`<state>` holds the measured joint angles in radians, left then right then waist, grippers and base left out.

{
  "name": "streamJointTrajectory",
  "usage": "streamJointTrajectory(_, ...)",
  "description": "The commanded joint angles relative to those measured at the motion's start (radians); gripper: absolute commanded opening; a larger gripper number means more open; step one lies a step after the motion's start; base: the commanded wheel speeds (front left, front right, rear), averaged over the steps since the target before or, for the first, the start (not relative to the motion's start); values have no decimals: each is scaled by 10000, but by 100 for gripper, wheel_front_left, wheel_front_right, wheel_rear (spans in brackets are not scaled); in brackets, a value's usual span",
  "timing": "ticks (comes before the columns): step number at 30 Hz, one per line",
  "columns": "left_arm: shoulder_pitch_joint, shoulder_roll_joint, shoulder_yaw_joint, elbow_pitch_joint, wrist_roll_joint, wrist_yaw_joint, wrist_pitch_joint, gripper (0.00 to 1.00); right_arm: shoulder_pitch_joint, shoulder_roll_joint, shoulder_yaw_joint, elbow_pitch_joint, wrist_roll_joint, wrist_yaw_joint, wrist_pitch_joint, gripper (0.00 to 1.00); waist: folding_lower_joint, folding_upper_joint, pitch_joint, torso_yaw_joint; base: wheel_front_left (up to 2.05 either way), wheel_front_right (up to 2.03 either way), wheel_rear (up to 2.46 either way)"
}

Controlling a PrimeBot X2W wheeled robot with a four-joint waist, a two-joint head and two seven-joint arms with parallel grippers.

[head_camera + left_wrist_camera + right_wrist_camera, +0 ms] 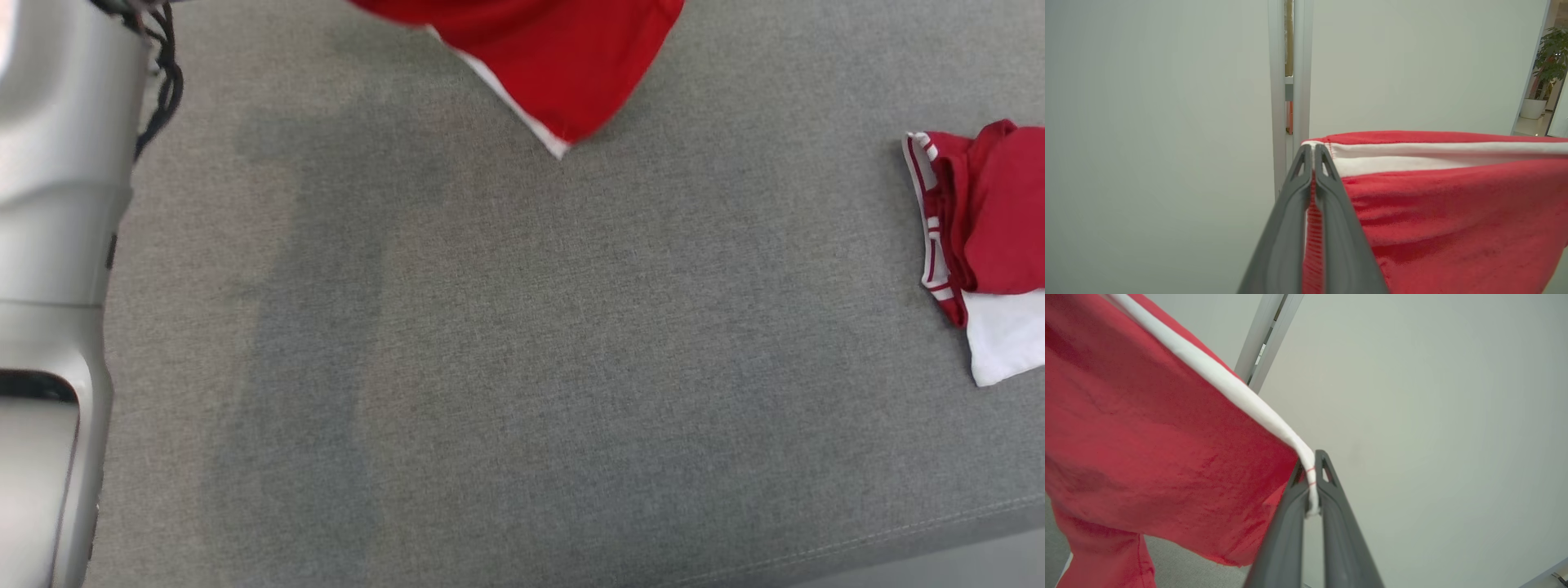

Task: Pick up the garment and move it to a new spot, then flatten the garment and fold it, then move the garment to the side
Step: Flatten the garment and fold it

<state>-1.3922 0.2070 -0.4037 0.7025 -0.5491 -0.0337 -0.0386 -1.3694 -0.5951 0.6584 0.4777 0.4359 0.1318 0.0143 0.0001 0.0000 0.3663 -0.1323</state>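
The garment (pixel 547 57) is red with a white edge and hangs in the air above the grey surface, only its lower corner showing at the top of the head view. In the left wrist view my left gripper (pixel 1313 157) is shut on one top corner of the garment (pixel 1445 212), which stretches away to the right. In the right wrist view my right gripper (pixel 1312 465) is shut on the white hem at the other corner, and the garment (pixel 1147 441) hangs down to the left. The cloth is held taut between both grippers.
A grey fabric surface (pixel 522 367) spreads below. A second red and white garment (pixel 988 237) lies bunched at its right edge. My pale left forearm (pixel 49 286) fills the head view's left side. A pale wall (pixel 1147 122) stands behind.
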Motion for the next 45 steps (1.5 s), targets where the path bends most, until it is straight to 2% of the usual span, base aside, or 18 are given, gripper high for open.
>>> streamJointTrajectory(1, -554, -24, 85, 447, 135, 65, -364, 0, -504, 272, 43, 632, -242, -23, -412, 0, -1, 0, 1407, -591, 0, 0, 0)
streamJointTrajectory(5, -1709, -243, 197, 1754, 308, 158, -1441, 0, -1801, 1094, -310, 2586, -991, -26, -1798, 0, -1, 0, 1557, -681, 0, 0, 0)
streamJointTrajectory(9, -2066, -446, 337, 2680, 280, 9, -2070, 0, -2014, 1923, -755, 3957, -1683, -25, -2611, 0, -1, 0, 1593, -682, 0, 0, 0)
streamJointTrajectory(14, -1434, -624, 415, 3280, 281, -336, -2274, 0, -1094, 2606, -426, 4537, -1887, -25, -2788, 0, -1, 0, 1491, -576, 0, 0, 0)
streamJointTrajectory(19, -177, -623, 502, 2943, 501, -644, -2269, 0, 344, 2713, 241, 4113, -1601, -25, -2798, 0, -1, 0, 1190, -358, 0, 0, 0)
streamJointTrajectory(23, 1316, -426, 558, 2393, 754, -813, -2264, 0, 1477, 2485, 964, 3677, -1174, -23, -2796, 0, -1, 0, 673, -161, 0, 0, 0)
streamJointTrajectory(30, 4241, -268, 468, 1764, 729, -941, -2265, 0, 3221, 1537, 2940, 3318, 403, -23, -2757, 0, -1, 0, -707, 352, 0, 0, 0)
streamJointTrajectory(34, 5758, -376, 27, 1425, 611, -962, -2267, 0, 3996, 767, 4304, 2803, 1803, -23, -2186, 0, -1, 0, -1457, 704, 0, 0, 0)
streamJointTrajectory(38, 6897, -254, -443, 888, 401, -960, -2267, 0, 4426, -11, 5173, 2207, 2875, -25, -1779, 0, -1, 0, -2059, 1001, 0, 0, 0)
streamJointTrajectory(45, 8351, -135, -1198, 204, 182, -948, -2268, 0, 5338, -1247, 5950, 984, 4367, -25, -520, 0, -1, 0, -3073, 1399, 0, 0, 0)
